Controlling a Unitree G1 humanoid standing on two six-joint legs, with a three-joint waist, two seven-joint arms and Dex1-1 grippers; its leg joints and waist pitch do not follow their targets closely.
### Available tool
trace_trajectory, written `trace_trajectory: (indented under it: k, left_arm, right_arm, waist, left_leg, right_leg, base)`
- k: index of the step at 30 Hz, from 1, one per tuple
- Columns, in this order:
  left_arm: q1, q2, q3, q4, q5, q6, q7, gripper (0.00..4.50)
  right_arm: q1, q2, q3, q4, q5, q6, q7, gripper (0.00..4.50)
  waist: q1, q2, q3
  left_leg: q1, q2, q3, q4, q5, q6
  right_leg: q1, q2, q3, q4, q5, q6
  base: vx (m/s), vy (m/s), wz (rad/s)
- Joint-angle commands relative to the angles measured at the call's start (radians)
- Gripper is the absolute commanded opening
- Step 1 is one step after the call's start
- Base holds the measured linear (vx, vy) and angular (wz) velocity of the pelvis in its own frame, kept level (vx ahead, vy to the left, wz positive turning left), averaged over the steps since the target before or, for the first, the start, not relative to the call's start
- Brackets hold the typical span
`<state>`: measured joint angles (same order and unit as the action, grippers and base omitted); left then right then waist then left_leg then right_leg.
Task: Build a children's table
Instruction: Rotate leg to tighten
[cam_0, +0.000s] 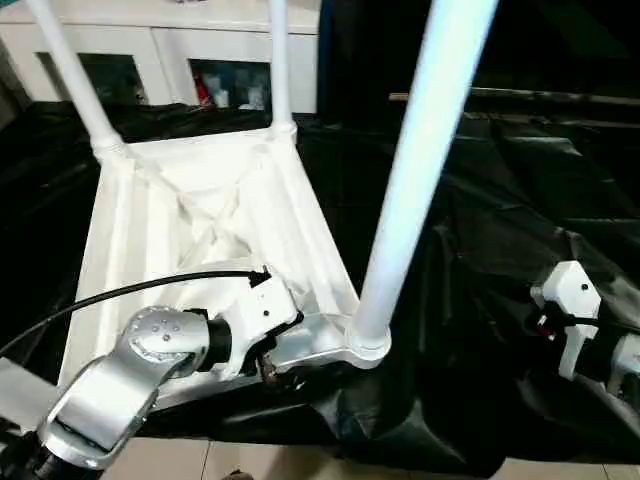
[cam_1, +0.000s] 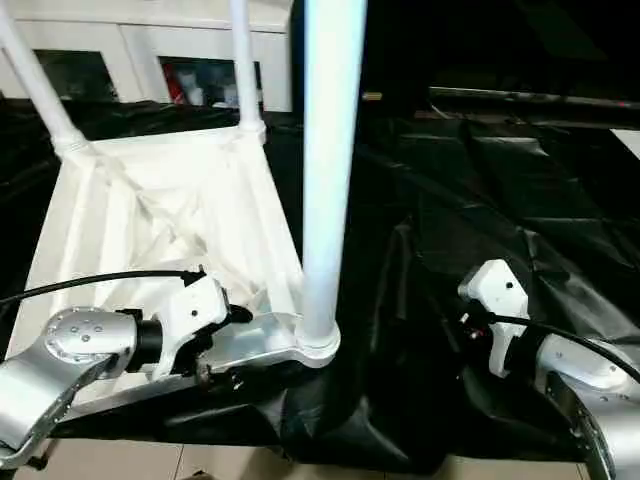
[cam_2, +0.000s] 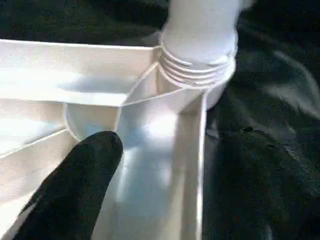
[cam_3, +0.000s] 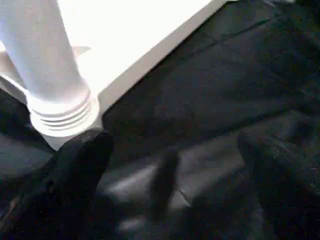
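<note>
Tabletop (cam_0: 150, 230) lies upside down at centre-left of the head views, ribbed underside up, on a black sheet (cam_0: 500, 250) spread over the floor. Three legs stand in its corner sockets — one in the near right corner (cam_0: 420, 150), rising through the middle of the frame, one at the far left (cam_0: 70, 70) and one at the far right (cam_0: 278, 60). The left gripper (cam_0: 270, 365) sits at the lower left, at the tabletop's near edge just beside the near leg's socket (cam_2: 197, 65); one black finger (cam_2: 80, 175) shows over the ribs, and the jaws are wide apart. The right gripper (cam_3: 175, 170) hovers over the sheet at lower right, fingers (cam_3: 75, 165) spread wide, holding nothing. A white cabinet (cam_0: 180, 40) stands along the top left.
</note>
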<state>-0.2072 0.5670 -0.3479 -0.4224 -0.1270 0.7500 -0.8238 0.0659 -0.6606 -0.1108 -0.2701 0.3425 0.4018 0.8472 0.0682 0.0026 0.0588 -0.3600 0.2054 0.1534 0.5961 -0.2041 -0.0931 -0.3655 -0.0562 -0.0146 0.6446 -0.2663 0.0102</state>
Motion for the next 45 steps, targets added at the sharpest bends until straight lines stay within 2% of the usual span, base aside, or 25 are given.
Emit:
trace_trajectory:
  k: [1,3,5,6,7,8,10,11,12,14,16,19,23,25,27,28,30,31,33,34,37,39,42,44,45]
  left_arm:
    - [-0.012,-0.018,-0.019,-0.005,0.010,0.010,0.032,4.01]
    - [-0.004,-0.029,-0.024,-0.001,0.004,0.012,0.028,3.74]
    - [0.017,-0.038,-0.023,-0.002,-0.020,0.028,0.020,3.62]
    - [0.024,-0.030,-0.031,-0.001,-0.021,0.018,0.008,3.63]
    - [0.029,-0.023,-0.037,-0.003,-0.028,0.019,-0.004,3.57]
    - [0.035,-0.018,-0.038,-0.007,-0.041,0.028,-0.016,3.57]
    - [0.038,-0.009,-0.038,-0.009,-0.053,0.028,-0.031,3.20]
    - [0.038,-0.007,-0.039,-0.007,-0.052,0.025,-0.033,3.22]
    - [0.037,-0.005,-0.038,-0.002,-0.048,0.016,-0.031,3.18]
    - [0.034,-0.003,-0.037,0.008,-0.041,0.006,-0.028,2.87]
    - [0.023,0.015,-0.049,0.063,0.007,-0.058,-0.017,2.74]
    - [0.023,0.017,-0.044,0.092,0.010,-0.082,-0.015,2.50]
    - [0.024,0.000,-0.018,0.134,-0.020,-0.109,-0.026,2.28]
    - [0.021,0.009,-0.011,0.160,-0.022,-0.120,-0.036,1.93]
    - [0.019,0.012,-0.006,0.178,-0.022,-0.135,-0.042,1.89]
    - [0.018,0.013,-0.004,0.185,-0.022,-0.142,-0.044,1.88]
    - [0.017,0.004,0.012,0.208,-0.035,-0.179,-0.055,1.76]
    - [0.016,-0.001,0.021,0.224,-0.049,-0.214,-0.073,1.51]
    - [0.016,0.000,0.021,0.230,-0.055,-0.229,-0.087,1.48]
    - [0.017,0.000,0.020,0.237,-0.061,-0.243,-0.100,1.42]
    - [0.016,0.007,0.004,0.279,-0.055,-0.289,-0.130,1.07]
    - [0.013,0.011,-0.001,0.290,-0.050,-0.298,-0.137,1.06]
    - [-0.007,0.017,-0.008,0.332,-0.036,-0.328,-0.151,0.65]
    - [-0.054,0.040,-0.045,0.408,0.026,-0.387,-0.170,0.55]
    - [-0.059,0.041,-0.048,0.415,0.031,-0.391,-0.172,0.40]
  right_arm:
    - [-0.012,0.000,0.012,0.002,-0.002,-0.005,0.010,4.50]
    - [-0.012,0.004,0.026,0.002,-0.007,-0.009,0.013,4.50]
    - [-0.018,0.013,0.042,0.012,-0.011,-0.014,0.011,4.50]
    - [-0.023,0.015,0.051,0.019,-0.019,-0.020,0.008,4.50]
    - [-0.027,0.018,0.057,0.025,-0.024,-0.023,0.006,4.50]
    - [-0.031,0.022,0.062,0.029,-0.024,-0.024,0.005,4.50]
    - [-0.040,0.028,0.071,0.036,-0.027,-0.027,0.000,4.50]
    - [-0.042,0.029,0.073,0.038,-0.029,-0.028,-0.001,4.50]
    - [-0.044,0.029,0.076,0.041,-0.033,-0.030,-0.002,4.50]
    - [-0.044,0.027,0.079,0.042,-0.037,-0.033,-0.003,4.50]
    - [-0.037,0.024,0.083,0.038,-0.037,-0.037,-0.002,4.50]
    - [-0.032,0.027,0.091,0.044,-0.042,-0.046,0.002,4.50]
    - [-0.033,0.036,0.105,0.058,-0.049,-0.055,0.003,4.50]
    - [-0.044,0.045,0.113,0.080,-0.054,-0.065,0.001,4.50]
    - [-0.050,0.050,0.116,0.087,-0.056,-0.068,0.000,4.50]
    - [-0.052,0.052,0.117,0.089,-0.057,-0.068,0.000,4.50]
    - [-0.059,0.054,0.121,0.092,-0.055,-0.072,0.002,4.50]
    - [-0.064,0.054,0.124,0.096,-0.055,-0.076,0.004,4.50]
    - [-0.065,0.053,0.125,0.097,-0.055,-0.076,0.005,4.50]
    - [-0.067,0.053,0.126,0.099,-0.055,-0.077,0.006,4.50]
    - [-0.073,0.052,0.134,0.109,-0.058,-0.084,0.014,4.50]
    - [-0.074,0.053,0.136,0.109,-0.059,-0.084,0.015,4.50]
    - [-0.081,0.057,0.141,0.113,-0.061,-0.087,0.013,4.50]
    - [-0.086,0.057,0.143,0.114,-0.062,-0.089,0.012,4.50]
    - [-0.087,0.057,0.143,0.114,-0.062,-0.089,0.013,4.50]
  waist:
    - [0.004,-0.013,-0.043]
    - [0.005,-0.017,-0.042]
    - [0.004,-0.015,-0.041]
    - [0.003,-0.009,-0.041]
    - [0.001,-0.010,-0.041]
    - [0.000,-0.005,-0.042]
    - [-0.001,-0.002,-0.043]
    - [-0.001,0.005,-0.044]
    - [-0.003,0.001,-0.043]
    - [-0.002,0.000,-0.044]
    - [0.000,-0.001,-0.044]
    - [0.000,0.002,-0.047]
    - [0.002,-0.002,-0.047]
    - [0.002,-0.002,-0.046]
    - [0.002,-0.004,-0.047]
    - [0.004,-0.002,-0.047]
    - [0.004,-0.006,-0.048]
    - [0.004,-0.010,-0.048]
    - [0.006,-0.009,-0.048]
    - [0.006,-0.012,-0.047]
    - [0.009,-0.011,-0.051]
    - [0.012,-0.011,-0.051]
    - [0.016,-0.011,-0.053]
    - [0.018,-0.009,-0.053]
    - [0.020,-0.004,-0.054]
  left_leg:
    - [-0.002,0.010,0.005,-0.062,-0.048,0.074]
    - [-0.003,0.009,0.005,-0.062,-0.048,0.073]
    - [-0.003,0.009,0.005,-0.063,-0.054,0.072]
    - [-0.005,0.009,0.004,-0.063,-0.054,0.070]
    - [-0.005,0.009,0.004,-0.064,-0.060,0.067]
    - [-0.004,0.010,0.003,-0.064,-0.066,0.063]
    - [-0.004,0.009,0.002,-0.064,-0.068,0.058]
    - [-0.002,0.010,0.002,-0.064,-0.071,0.054]
    - [-0.002,0.010,0.003,-0.064,-0.075,0.054]
    - [-0.003,0.009,0.003,-0.063,-0.072,0.054]
    - [-0.005,0.008,0.003,-0.062,-0.068,0.060]
    - [-0.003,0.008,0.002,-0.062,-0.069,0.058]
    - [-0.004,0.008,0.003,-0.062,-0.057,0.059]
    - [-0.004,0.008,0.003,-0.063,-0.064,0.061]
    - [-0.003,0.008,0.003,-0.063,-0.071,0.061]
    - [-0.003,0.010,0.002,-0.064,-0.067,0.060]
    - [-0.004,0.009,0.003,-0.063,-0.060,0.063]
    - [-0.004,0.009,0.004,-0.063,-0.058,0.064]
    - [-0.003,0.010,0.004,-0.063,-0.057,0.065]
    - [-0.003,0.010,0.005,-0.063,-0.057,0.067]
    - [-0.002,0.011,0.006,-0.061,-0.045,0.071]
    - [-0.001,0.011,0.006,-0.062,-0.043,0.070]
    - [-0.001,0.011,0.007,-0.061,-0.046,0.066]
    - [-0.001,0.011,0.006,-0.062,-0.055,0.060]
    - [0.004,0.012,0.007,-0.062,-0.064,0.056]
  right_leg:
    - [0.038,-0.048,0.030,-0.080,0.090,-0.210]
    - [0.038,-0.048,0.030,-0.079,0.094,-0.207]
    - [0.036,-0.048,0.029,-0.080,0.082,-0.205]
    - [0.036,-0.048,0.028,-0.080,0.076,-0.205]
    - [0.034,-0.048,0.028,-0.081,0.068,-0.205]
    - [0.034,-0.049,0.028,-0.081,0.063,-0.205]
    - [0.035,-0.048,0.029,-0.081,0.071,-0.208]
    - [0.034,-0.048,0.029,-0.080,0.077,-0.209]
    - [0.034,-0.047,0.028,-0.082,0.081,-0.211]
    - [0.037,-0.046,0.029,-0.080,0.096,-0.216]
    - [0.038,-0.046,0.029,-0.081,0.100,-0.209]
    - [0.038,-0.047,0.029,-0.080,0.092,-0.201]
    - [0.038,-0.048,0.029,-0.076,0.128,-0.215]
    - [0.037,-0.049,0.029,-0.077,0.116,-0.217]
    - [0.037,-0.049,0.028,-0.078,0.097,-0.217]
    - [0.038,-0.051,0.029,-0.077,0.098,-0.217]
    - [0.038,-0.050,0.029,-0.076,0.108,-0.215]
    - [0.038,-0.050,0.029,-0.076,0.105,-0.213]
    - [0.037,-0.051,0.030,-0.076,0.101,-0.211]
    - [0.037,-0.051,0.030,-0.077,0.099,-0.209]
    - [0.036,-0.051,0.030,-0.074,0.119,-0.205]
    - [0.036,-0.051,0.030,-0.072,0.126,-0.205]
    - [0.037,-0.052,0.031,-0.073,0.121,-0.204]
    - [0.037,-0.052,0.031,-0.074,0.104,-0.199]
    - [0.034,-0.052,0.031,-0.075,0.093,-0.195]
  base:
    - [0.000,0.000,0.00]
    - [0.000,0.000,0.00]
    - [0.000,0.000,0.00]
    - [0.000,0.000,0.00]
    - [0.000,0.000,0.00]
    - [0.000,0.000,0.00]
    - [0.000,0.000,0.00]
    - [0.000,0.000,0.00]
    - [0.000,0.000,0.00]
    - [0.000,0.000,0.00]
    - [0.000,0.000,0.00]
    - [0.000,0.000,0.00]
    - [0.000,0.000,0.00]
    - [0.000,0.000,0.00]
    - [0.000,0.000,0.00]
    - [0.000,0.000,0.00]
    - [0.000,0.000,0.00]
    - [0.000,0.000,0.00]
    - [0.000,0.000,0.00]
    - [0.000,0.000,0.00]
    - [0.000,0.000,0.00]
    - [0.000,0.000,0.00]
    - [0.000,0.000,0.00]
    - [0.000,0.000,0.00]
    - [0.000,0.000,0.00]
